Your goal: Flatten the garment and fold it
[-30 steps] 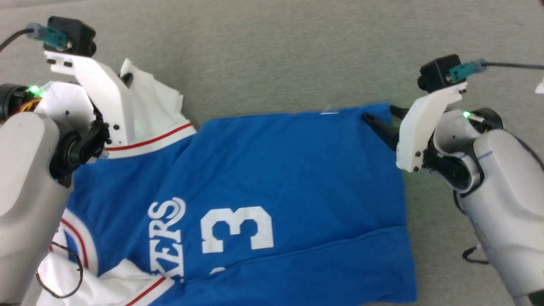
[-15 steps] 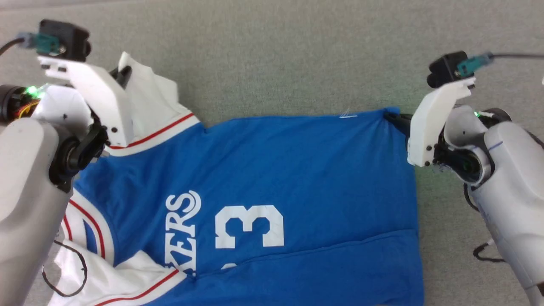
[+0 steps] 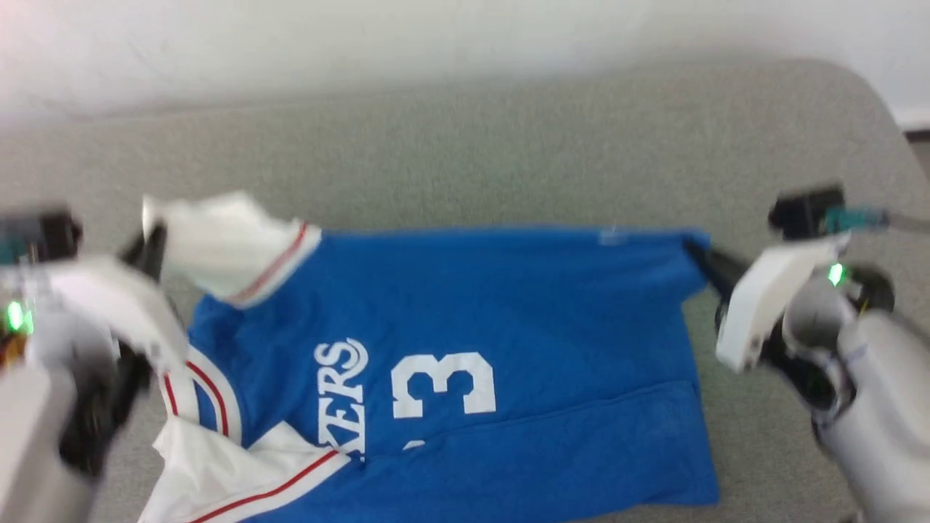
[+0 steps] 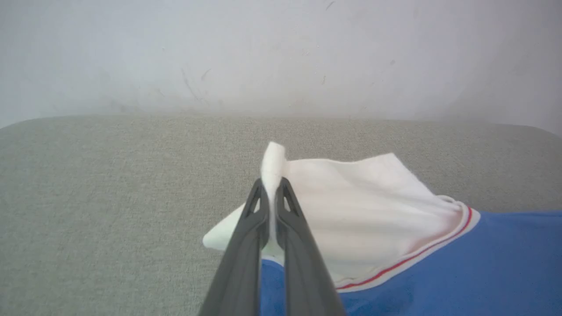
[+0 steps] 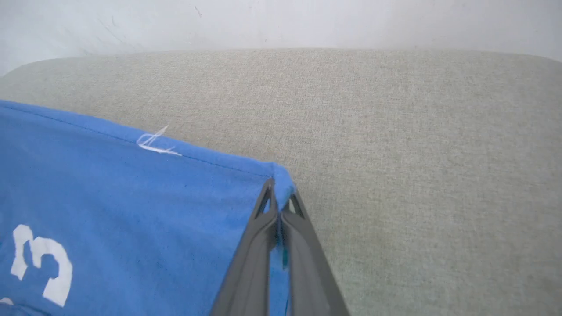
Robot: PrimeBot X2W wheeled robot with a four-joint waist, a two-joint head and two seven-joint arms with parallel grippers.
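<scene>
A big grey cloth-covered surface (image 3: 465,145) is seen in front of a plain white wall (image 3: 363,36). A royal-blue jersey shirt (image 3: 508,305) with white letters, a white number and white sleeves trimmed with red stripes is partly on the grey surface, with its far side lifted off it. Its far edge is pulled almost straight between the two grippers. The letters "KERS" (image 3: 341,396) and a big white 3 (image 3: 443,385) can be read on the front, turned sideways in the head view. A long crease (image 3: 552,418) is seen across the blue cloth near the robot.

The near white sleeve (image 3: 218,472) is left bunched up at the lower left. The far white sleeve (image 4: 351,202) is pinched at its tip by the left gripper (image 4: 272,186). Its two long dark fingers are closed tight on the white cloth, and a bit of cloth is poked out past the tips. The far blue corner (image 5: 283,177) is pinched by the right gripper (image 5: 279,197), whose dark fingers are pressed together on it. A tiny white thread mark (image 5: 153,142) is seen on the blue edge near that corner.
</scene>
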